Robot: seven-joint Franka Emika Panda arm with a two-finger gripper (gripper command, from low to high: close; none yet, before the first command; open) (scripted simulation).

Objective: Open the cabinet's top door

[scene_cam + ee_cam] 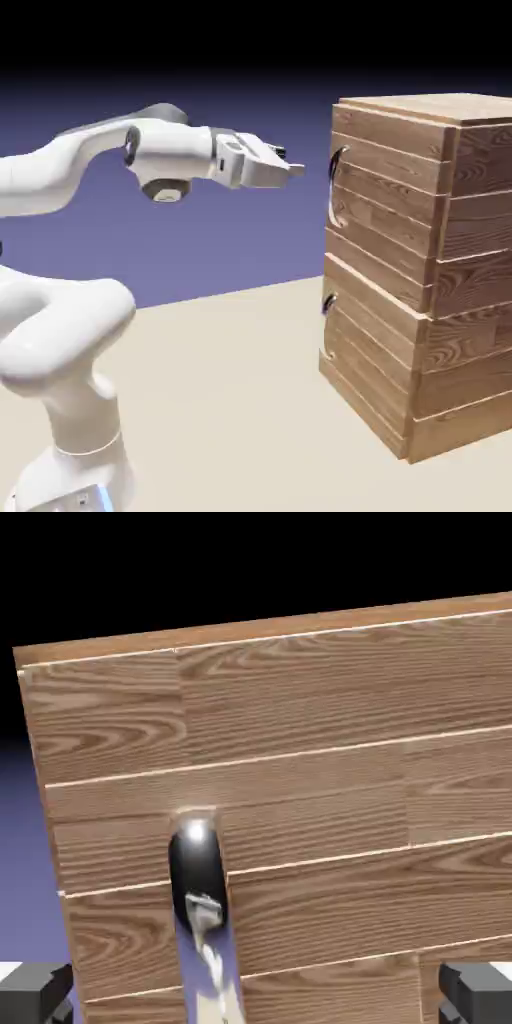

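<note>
My fingers [36, 994] are spread wide, nothing between them, and my hand [292, 168] points right, short of the cabinet [480, 270]. Just beyond, near the top door's [385, 205] left edge, stands its curved handle [333, 190], apart from me. The lower door [368, 345] sits beneath.

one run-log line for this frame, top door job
top door: closed | handle: ungripped, between fingers in hand view | fingers: apart, short of handle | lower door: closed
</note>
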